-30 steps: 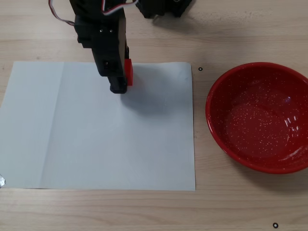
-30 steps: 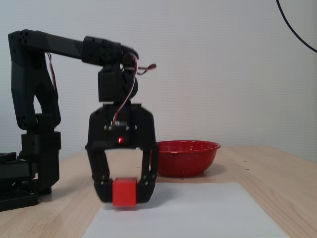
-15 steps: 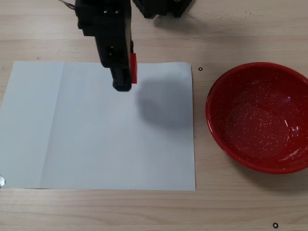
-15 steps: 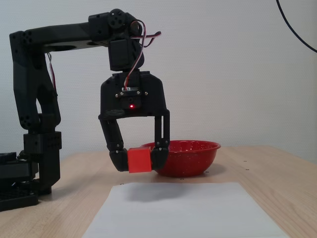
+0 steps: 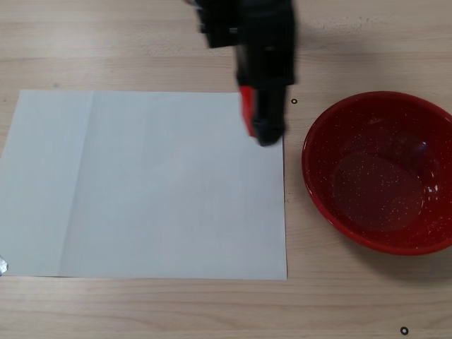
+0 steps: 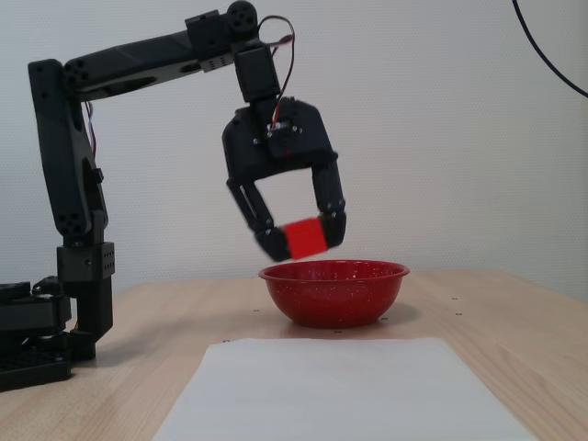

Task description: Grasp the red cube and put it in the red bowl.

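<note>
In a fixed view from the side, the gripper (image 6: pixel 303 239) hangs high above the worktop (image 6: pixel 478 322), its 2 fingers (image 6: pixel 266 241) clamped on the red cube (image 6: pixel 306 238), tilted. The cube sits in the air just above the left rim of the red bowl (image 6: pixel 333 290). In a fixed view from above, the cube (image 5: pixel 246 109) shows over the right edge of a white paper sheet (image 5: pixel 141 183), left of the bowl (image 5: pixel 381 169).

A: What lies under everything?
B: A pale wood-grain table (image 5: pixel 141 311), with a white sheet of paper (image 5: pixel 141 183) flat on it, creased down its left side.
A: And behind?
B: A plain white wall (image 6: pixel 441 129), evenly lit; a black cable (image 6: pixel 551 55) curves across its top right corner.
</note>
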